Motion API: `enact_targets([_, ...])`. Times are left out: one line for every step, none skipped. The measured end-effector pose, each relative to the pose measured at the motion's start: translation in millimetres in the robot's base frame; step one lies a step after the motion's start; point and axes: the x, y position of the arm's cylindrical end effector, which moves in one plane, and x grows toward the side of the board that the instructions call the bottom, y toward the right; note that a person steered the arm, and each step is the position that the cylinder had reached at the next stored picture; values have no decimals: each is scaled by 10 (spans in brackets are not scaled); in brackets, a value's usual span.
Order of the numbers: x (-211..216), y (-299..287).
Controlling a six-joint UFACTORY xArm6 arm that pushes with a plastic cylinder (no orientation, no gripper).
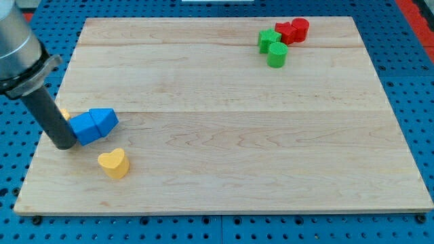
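My tip point(63, 144) rests on the wooden board point(224, 122) at the view's left edge, touching the left side of a blue cube point(84, 127). A blue triangular block point(105, 120) sits against that cube's right side. Behind the rod, a sliver of a yellow block point(64, 113) shows; its shape is hidden. A yellow heart point(114, 163) lies just below and to the right of the tip, apart from it.
At the view's top right stands a tight cluster: a green star point(268, 38), a green cylinder point(277, 55), a red star-like block point(285, 32) and a red cylinder point(300, 28). Blue pegboard surrounds the board.
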Motion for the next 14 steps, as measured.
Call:
enact_targets([-133,392])
enact_targets([-499,563])
enact_targets([-973,692])
enact_targets([-1082,922])
enact_targets([-1381,1078])
enact_targets([-1692,1316])
enact_targets([-1752,1457])
enact_targets([-1848,1292])
enact_targets([-2205,1190])
enact_targets([-2103,1165])
enact_targets([-1900,1058])
enact_targets([-1896,936])
enact_targets([-1875,1043])
enact_targets([-1751,1203])
